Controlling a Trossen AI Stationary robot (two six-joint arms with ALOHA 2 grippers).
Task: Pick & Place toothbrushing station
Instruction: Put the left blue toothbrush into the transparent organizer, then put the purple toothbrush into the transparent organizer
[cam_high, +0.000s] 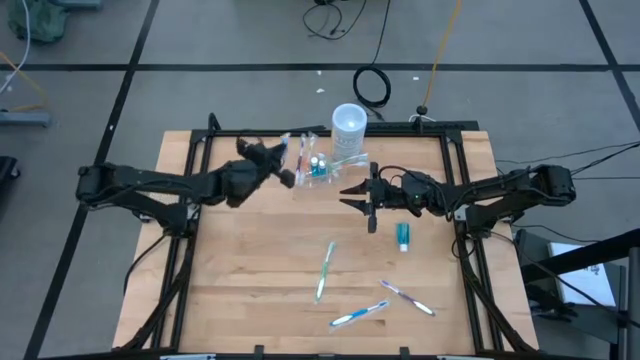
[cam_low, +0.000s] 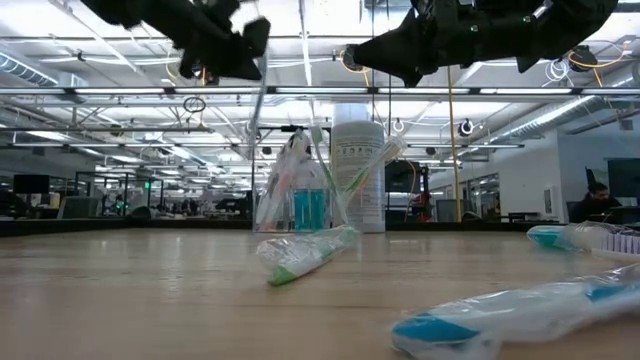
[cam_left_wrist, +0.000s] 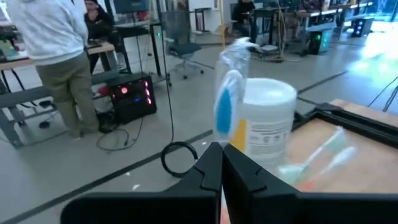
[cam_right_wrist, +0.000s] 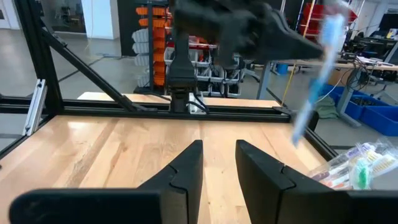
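Note:
The clear plastic toothbrushing station (cam_high: 318, 163) stands on the table's far middle, next to the white cup (cam_high: 348, 124); wrapped brushes and something blue stand in it (cam_low: 303, 200). My left gripper (cam_high: 286, 168) hovers just left of it, shut on a wrapped blue toothbrush (cam_left_wrist: 226, 99). My right gripper (cam_high: 354, 195) is open and empty, above the table to the near right of the station (cam_right_wrist: 217, 163). My left gripper pinches the wrapped blue toothbrush between its two shut fingers, at one end (cam_left_wrist: 222, 144). The brush is lifted clear of the table and hangs slanting below the gripper (cam_right_wrist: 314, 74); in the low view it shows as a thin stick (cam_low: 256, 95) above the station.
A wrapped green toothbrush (cam_high: 325, 270) and two blue ones (cam_high: 358, 313) (cam_high: 407, 297) lie on the near half of the table. A small teal tube (cam_high: 403, 236) lies right of centre. A black frame (cam_high: 320, 132) edges the table. People stand beyond the table (cam_left_wrist: 56, 56).

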